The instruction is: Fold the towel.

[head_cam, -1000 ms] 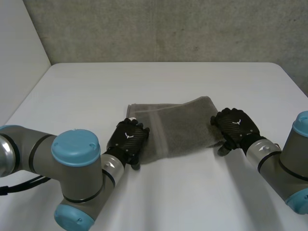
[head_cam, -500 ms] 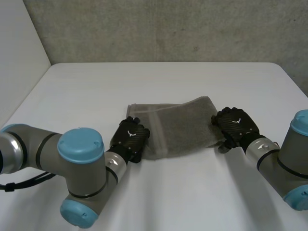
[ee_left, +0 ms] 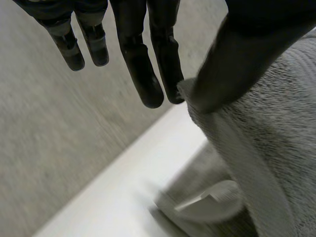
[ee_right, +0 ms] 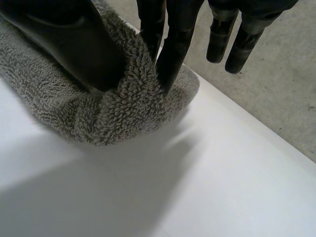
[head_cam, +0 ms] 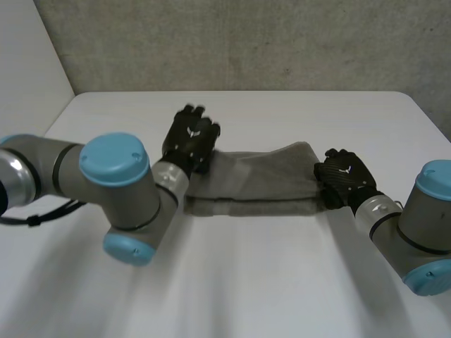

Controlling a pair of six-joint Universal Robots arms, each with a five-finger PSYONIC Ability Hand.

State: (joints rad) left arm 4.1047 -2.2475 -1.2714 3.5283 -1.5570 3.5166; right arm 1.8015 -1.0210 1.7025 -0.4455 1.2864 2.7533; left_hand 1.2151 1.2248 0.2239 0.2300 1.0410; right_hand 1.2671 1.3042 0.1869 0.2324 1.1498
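A grey towel [head_cam: 257, 179] stretches across the middle of the white table [head_cam: 232, 282], its near part lifted. My left hand [head_cam: 190, 138] has risen above the towel's left end and pinches a corner of it. In the left wrist view the thumb [ee_left: 247, 54] presses the towel [ee_left: 266, 148] edge against two fingers [ee_left: 163, 69], with cloth hanging down from it. My right hand [head_cam: 343, 176] holds the towel's right end. The right wrist view shows its thumb [ee_right: 74, 39] and fingers [ee_right: 173, 44] pinching a bunched fold of towel [ee_right: 123, 103] just above the table.
A grey textured wall [head_cam: 246, 42] stands behind the table's far edge. Bare white tabletop runs along the near side and to both sides of the towel. My two arms come in from the near left [head_cam: 113, 197] and near right [head_cam: 416, 225].
Both hands closed on the towel's ends. My left hand rose and moved toward the far edge with its corner, lifting the near edge; the right hand shifted slightly and pinched its end.
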